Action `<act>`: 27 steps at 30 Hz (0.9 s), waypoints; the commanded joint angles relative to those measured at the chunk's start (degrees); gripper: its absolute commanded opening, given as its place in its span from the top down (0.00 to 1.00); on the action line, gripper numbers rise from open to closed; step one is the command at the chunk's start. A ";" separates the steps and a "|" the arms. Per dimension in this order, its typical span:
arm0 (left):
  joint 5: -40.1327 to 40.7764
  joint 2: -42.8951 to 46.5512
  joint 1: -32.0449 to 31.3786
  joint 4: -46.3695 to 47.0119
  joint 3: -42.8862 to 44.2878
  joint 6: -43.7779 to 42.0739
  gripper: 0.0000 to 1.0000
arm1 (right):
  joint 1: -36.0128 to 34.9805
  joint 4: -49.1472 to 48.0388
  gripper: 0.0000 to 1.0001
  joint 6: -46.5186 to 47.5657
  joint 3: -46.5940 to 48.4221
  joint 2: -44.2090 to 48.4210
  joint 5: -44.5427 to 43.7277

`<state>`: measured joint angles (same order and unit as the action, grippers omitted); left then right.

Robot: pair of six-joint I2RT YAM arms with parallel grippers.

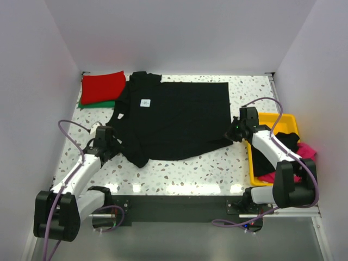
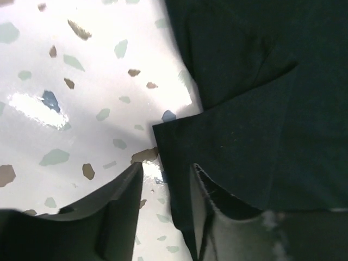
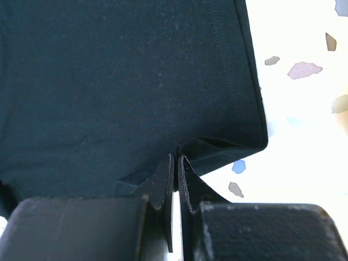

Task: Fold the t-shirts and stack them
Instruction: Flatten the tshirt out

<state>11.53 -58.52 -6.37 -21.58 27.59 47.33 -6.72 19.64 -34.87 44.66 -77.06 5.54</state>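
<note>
Closest to the lens in the right wrist view, the right gripper (image 3: 176, 157) has its two fingers pressed together, with a puckered fold of the black t-shirt (image 3: 125, 81) pinched between the tips. In the overhead view this grip sits at the shirt's near right corner, at the hem end, just left of the yellow tray (image 1: 272, 118).

The black t-shirt (image 1: 174, 117) lies spread on the table (image 1: 185, 171). Its long axis runs across the table from left to right, with the white neck label (image 1: 145, 102) at the left end and the hem at the right. A red t-shirt (image 1: 102, 87) lies folded on a green t-shirt (image 1: 93, 104) at the far left corner. A pink t-shirt (image 1: 307, 149) and some dark cloth wait in and beside the tray.

The left gripper (image 2: 166, 168) has its fingers apart. The cloth's edge runs down into the gap close to the right-hand finger (image 2: 217, 217), but nothing is clamped. From above, this gripper (image 1: 111, 144) stands at the near left of the shirt, beside the sleeve.

So the near long edge lies between the two arms, each nearest its own end, and only the right end is held. I judge that the fold depends on the left fingers closing on the sleeve-side edge. After that, both arms could carry the near edge away from the bases and over the shirt's body.
</note>
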 commanded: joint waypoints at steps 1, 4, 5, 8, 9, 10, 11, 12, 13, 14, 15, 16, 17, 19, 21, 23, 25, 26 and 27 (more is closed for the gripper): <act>-1.86 -1.77 0.39 4.08 -1.58 0.92 0.53 | 0.13 -0.83 1.00 1.03 0.16 2.26 0.00; -1.25 -3.17 0.39 4.36 -1.40 2.06 0.51 | 0.04 -0.83 1.00 1.03 0.07 2.26 -0.09; -1.07 -3.61 0.39 4.53 -1.40 2.32 0.50 | 0.04 -0.83 1.00 1.03 0.07 2.17 -0.09; -1.33 -5.89 0.39 6.64 -1.58 2.68 0.50 | 0.04 -0.92 1.00 0.95 0.07 2.17 0.08; -1.51 -7.21 0.39 7.43 -1.67 2.59 0.50 | 0.04 -0.92 1.00 1.03 0.07 2.17 0.08; -1.60 -7.83 0.39 8.91 -1.84 2.68 0.52 | 0.13 -0.83 1.00 1.12 0.07 2.26 0.08; -1.68 -8.88 0.39 9.54 -1.84 2.68 0.56 | 0.04 -0.74 1.00 1.12 0.07 2.26 -0.09; -1.60 -9.06 0.39 10.76 -2.02 2.59 0.59 | 0.13 -0.65 1.00 1.21 0.07 2.44 -0.18; -1.68 -9.24 0.39 11.12 -2.11 2.50 0.64 | 0.04 -0.65 1.00 1.21 0.16 2.52 -0.18; -1.69 -9.24 0.39 11.30 -2.11 2.59 0.75 | 0.13 -0.57 1.00 1.21 -0.01 2.70 -0.35; -1.60 -8.72 0.39 11.21 -2.11 2.42 0.83 | 0.04 -0.39 1.00 1.30 -0.02 2.96 -0.44; -1.68 -8.11 0.39 10.86 -2.11 2.41 0.89 | 0.04 -0.39 1.00 1.30 -0.10 3.05 -0.53; -1.42 -7.32 0.31 10.43 -2.11 2.33 0.98 | 0.13 -0.48 1.00 1.30 -0.10 3.14 -0.53; -0.72 -3.89 0.39 7.62 -1.93 2.15 1.00 | 0.04 -0.30 1.00 1.30 -0.19 3.32 -0.53; 0.51 0.83 0.39 3.42 -1.84 2.59 1.00 | 0.04 -0.30 1.00 1.21 -0.45 3.32 -0.53; 1.56 6.02 0.39 -0.02 -2.02 3.47 1.00 | 0.13 -0.48 1.00 1.04 -0.72 3.58 -0.53; 2.27 9.46 0.39 -4.59 -2.19 4.78 1.00 | 0.13 -0.65 1.00 0.68 -1.42 3.84 -0.71; 2.88 12.52 0.31 -6.17 -2.19 5.31 1.00 | 0.13 -0.65 1.00 0.68 -1.68 4.02 -0.79; 3.32 14.03 0.39 -9.23 -2.11 6.27 1.00 | 0.04 -0.65 1.00 0.51 -2.21 4.19 -0.79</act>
<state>11.92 -48.69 -6.37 -22.74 25.47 50.59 -6.72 19.64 -34.48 43.75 -74.81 5.48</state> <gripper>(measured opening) 0.019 0.022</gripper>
